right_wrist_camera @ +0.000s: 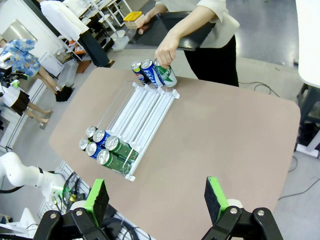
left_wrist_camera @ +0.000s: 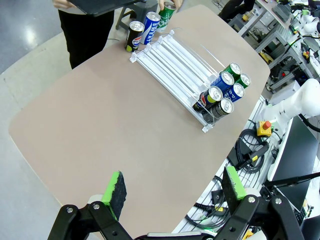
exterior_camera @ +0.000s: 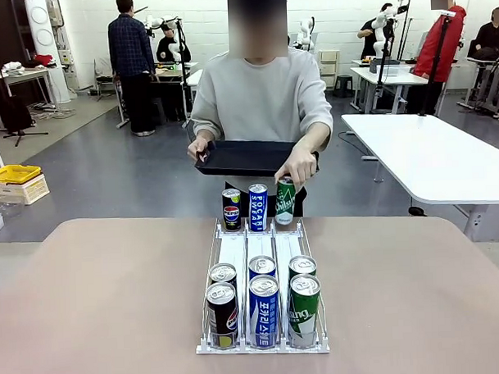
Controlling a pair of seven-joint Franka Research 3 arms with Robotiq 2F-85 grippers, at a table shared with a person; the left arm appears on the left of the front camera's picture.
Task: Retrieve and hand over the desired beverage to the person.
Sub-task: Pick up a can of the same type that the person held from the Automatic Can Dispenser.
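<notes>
A person in a light grey sweatshirt [exterior_camera: 260, 96] stands at the top centre of the front view, behind the far edge of a beige, round-cornered counter [exterior_camera: 98, 299]. The person's hand on picture left [exterior_camera: 201, 152] holds a flat black tray [exterior_camera: 248, 157] at waist height. The person's hand on picture right [exterior_camera: 300, 165] closes over the top of a green drink can [exterior_camera: 285, 202] just above the middle of the frame.

That can is at the far end of a white three-lane can rack [exterior_camera: 233, 251] that runs down the centre of the counter. It leans a little, and whether it rests on the counter I cannot tell. Beside it, towards picture left, stand a blue drink can [exterior_camera: 258, 208] and a black cola can [exterior_camera: 231, 210]. At the rack's near end, lower centre, sits a block of six cans [exterior_camera: 263, 300], with black, blue and green pairs from picture left to right.

In the left wrist view the left robot hand [left_wrist_camera: 173, 174] is at the bottom of the frame, its green-padded fingers spread wide with nothing between them and the counter far beyond. In the right wrist view the right robot hand [right_wrist_camera: 155, 181] is likewise spread wide and empty at the bottom edge.
</notes>
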